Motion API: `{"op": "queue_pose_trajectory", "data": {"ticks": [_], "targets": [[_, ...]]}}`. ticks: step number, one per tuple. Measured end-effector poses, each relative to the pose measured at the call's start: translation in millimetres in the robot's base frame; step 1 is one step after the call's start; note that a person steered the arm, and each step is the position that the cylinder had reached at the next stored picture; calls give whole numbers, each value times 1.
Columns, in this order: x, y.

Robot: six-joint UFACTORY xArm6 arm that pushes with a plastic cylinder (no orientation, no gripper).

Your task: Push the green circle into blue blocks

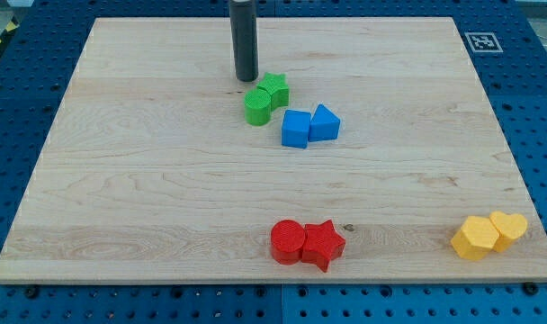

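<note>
The wooden board (147, 180) carries my tip (246, 79), a bare rod with no hand to spread or pinch, just above-left of the green circle (257, 105). That circle touches the green star (274, 89) and sits near, up-left of, the blue cube (295, 129) and blue triangular block (325, 122).

My tip (246, 78) stands near the board's (121, 180) top edge, just above-left of the circle (257, 106), which touches the star (274, 88). The cube (295, 129) and prism (325, 122) touch, just below-right. Two pairs sit along the bottom edge.
</note>
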State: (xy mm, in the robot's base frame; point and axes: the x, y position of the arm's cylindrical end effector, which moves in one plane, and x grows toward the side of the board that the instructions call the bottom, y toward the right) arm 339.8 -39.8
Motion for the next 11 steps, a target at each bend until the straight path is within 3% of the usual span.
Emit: {"op": "queue_pose_trajectory", "data": {"ticks": [1, 3, 5, 6, 9, 11], "targets": [[28, 32], [23, 53], [19, -41], [35, -45], [57, 54], [27, 24]]}}
